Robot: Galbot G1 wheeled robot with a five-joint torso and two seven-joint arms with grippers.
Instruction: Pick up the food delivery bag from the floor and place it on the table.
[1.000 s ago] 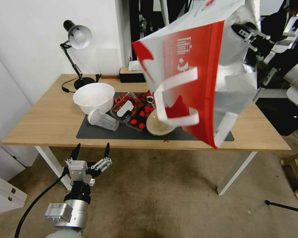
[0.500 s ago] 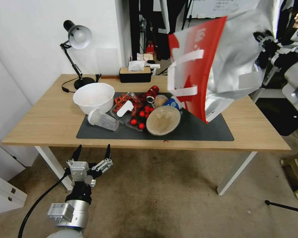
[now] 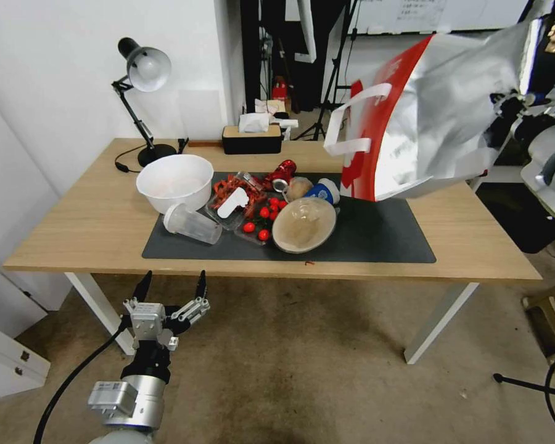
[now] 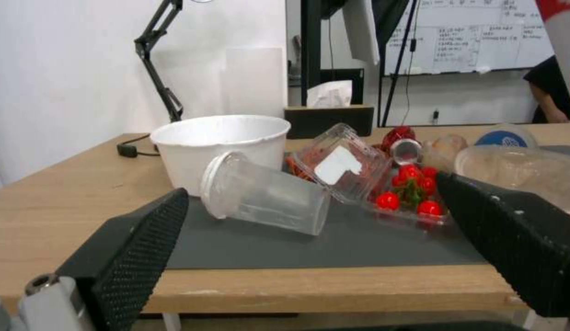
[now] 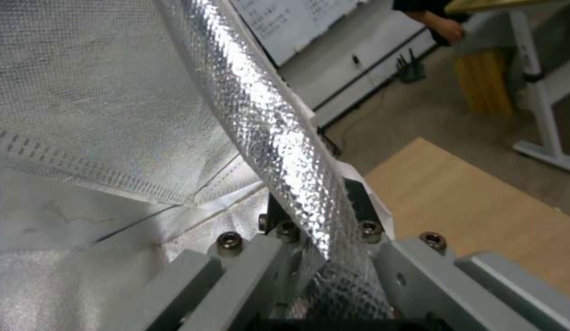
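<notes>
table: cluttered at centre mat, bare wood at its right end | food delivery bag: held tilted in the air above the table's right part, clear of the floor | right gripper: clamped on the bag's foil rim | left gripper: parked low before the table, jaws spread | step: carry-over judged nearly done; lowering upright onto bare wood is called for

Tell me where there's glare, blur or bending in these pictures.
Head view: the table's edges bow with wide-angle bending, and the bag's foil lining gleams. Left wrist view: the left claw's dark fingers are soft and close, the cup sharper. Right wrist view: the foil is bright, clamped in the right claw.
</notes>
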